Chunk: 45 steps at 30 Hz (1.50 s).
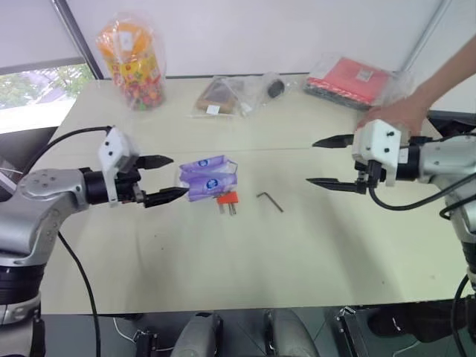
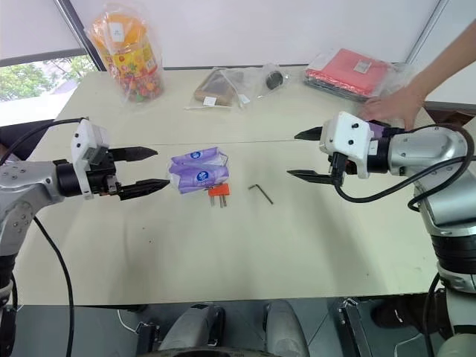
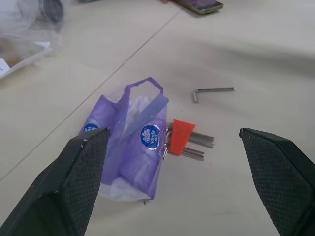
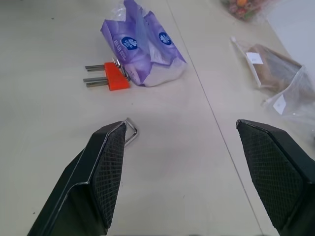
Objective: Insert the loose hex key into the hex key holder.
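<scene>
The loose hex key [image 1: 270, 201], a thin dark L-shaped rod, lies flat on the pale table [image 1: 245, 260] near its middle. Just to its left sits the orange-red hex key holder [image 1: 227, 198], its short keys pointing toward me, tucked against a purple plastic packet [image 1: 207, 177]. My left gripper [image 1: 167, 178] hovers open above the table to the left of the packet, empty. My right gripper [image 1: 327, 162] hangs open and empty to the right of the hex key. In the right wrist view one fingertip [image 4: 106, 172] covers most of the hex key [image 4: 133, 131].
A person's hand [image 1: 401, 111] rests on the table's right far side, behind my right gripper. Along the far edge stand a bag of colourful snacks [image 1: 134, 59], a clear packet [image 1: 219, 97], a small dark object [image 1: 275, 88] and a red packet [image 1: 349, 78].
</scene>
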Each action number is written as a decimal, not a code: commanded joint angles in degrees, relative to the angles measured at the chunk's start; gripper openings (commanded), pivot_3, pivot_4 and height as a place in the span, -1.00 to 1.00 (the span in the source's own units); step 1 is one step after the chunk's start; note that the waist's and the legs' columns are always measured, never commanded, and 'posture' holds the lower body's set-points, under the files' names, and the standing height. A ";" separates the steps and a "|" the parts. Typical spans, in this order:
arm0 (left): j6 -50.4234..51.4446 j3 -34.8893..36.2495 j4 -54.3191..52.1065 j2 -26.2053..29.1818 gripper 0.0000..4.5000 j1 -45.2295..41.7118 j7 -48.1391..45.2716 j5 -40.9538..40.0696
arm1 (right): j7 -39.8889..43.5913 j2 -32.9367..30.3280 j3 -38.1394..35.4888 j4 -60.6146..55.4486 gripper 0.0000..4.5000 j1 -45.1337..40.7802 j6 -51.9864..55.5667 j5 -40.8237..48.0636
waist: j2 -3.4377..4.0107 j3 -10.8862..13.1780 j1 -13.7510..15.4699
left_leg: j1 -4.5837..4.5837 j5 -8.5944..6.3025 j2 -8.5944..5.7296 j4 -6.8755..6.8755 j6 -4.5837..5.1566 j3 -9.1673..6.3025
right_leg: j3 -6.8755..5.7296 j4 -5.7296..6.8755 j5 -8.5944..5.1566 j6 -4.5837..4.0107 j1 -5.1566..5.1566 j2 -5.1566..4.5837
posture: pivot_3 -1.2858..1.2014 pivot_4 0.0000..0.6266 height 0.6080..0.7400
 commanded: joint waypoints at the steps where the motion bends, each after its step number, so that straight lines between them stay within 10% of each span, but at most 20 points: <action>1: -0.67 1.34 -2.21 0.50 0.96 0.40 0.34 0.11 | 0.09 0.16 -0.51 -0.87 0.65 -1.31 -0.05 0.56 | 0.00 0.00 0.00 | 0.00 0.00 0.00 0.00 0.00 0.00 | 0.01 0.00 0.00 0.00 0.00 0.00 | 0.03 -0.52 1.00; 25: -1.21 -3.07 0.42 -3.53 0.96 1.40 5.35 4.66 | -2.05 1.70 -0.42 -3.16 0.65 0.20 1.20 0.51 | 0.00 0.01 0.05 | -0.01 0.00 0.00 -0.01 -0.01 0.02 | 0.02 0.01 0.00 0.00 -0.03 0.00 | 0.03 -0.52 1.00; 45: -22.74 -14.39 38.83 -18.72 0.96 -13.02 6.78 23.73 | -7.73 3.28 -1.54 -9.00 0.65 4.64 3.51 1.01 | -0.02 0.01 0.07 | -0.05 0.10 -0.04 0.06 -0.18 0.03 | -0.01 0.07 0.01 0.01 -0.07 0.01 | 0.03 -0.52 1.00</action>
